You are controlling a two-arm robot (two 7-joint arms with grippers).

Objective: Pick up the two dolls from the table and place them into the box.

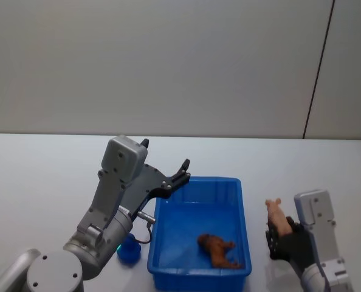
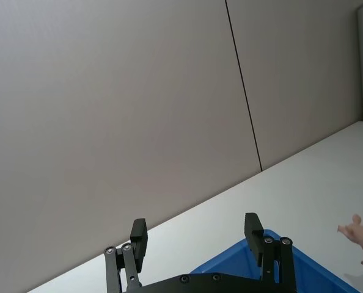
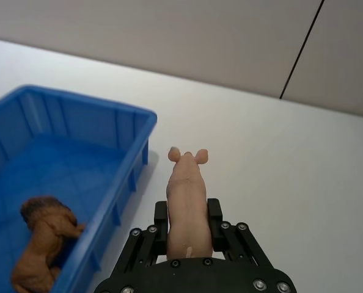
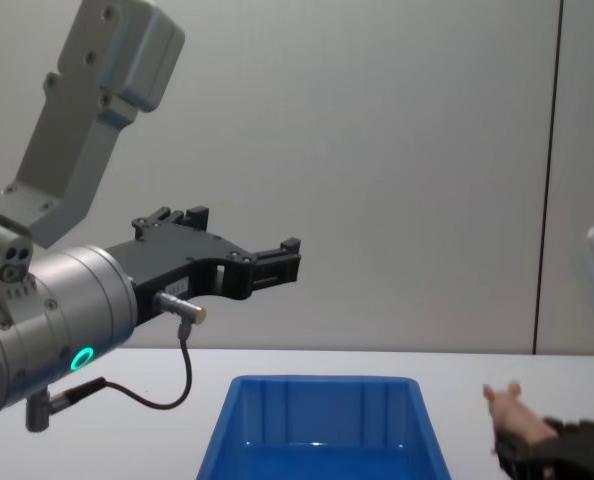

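The blue box [image 1: 195,180] stands on the white table [image 1: 41,176] in front of me. The reddish-brown doll [image 1: 219,250] lies inside it near the front right corner, also seen as the brown doll [image 3: 44,235] in the right wrist view. My right gripper [image 1: 278,234] hovers just right of the box, shut on the pink doll [image 1: 277,216], whose ears point away from me. The pink doll [image 3: 186,195] sits between the black fingers [image 3: 214,210]. My left gripper [image 1: 166,154] is open and holds nothing, raised above the box's far left corner.
A small blue round thing [image 1: 129,250] sits by the box's near left corner, under my left arm. A grey wall with a dark vertical seam [image 1: 319,67] rises behind the table. Bare tabletop lies left and far right of the box.
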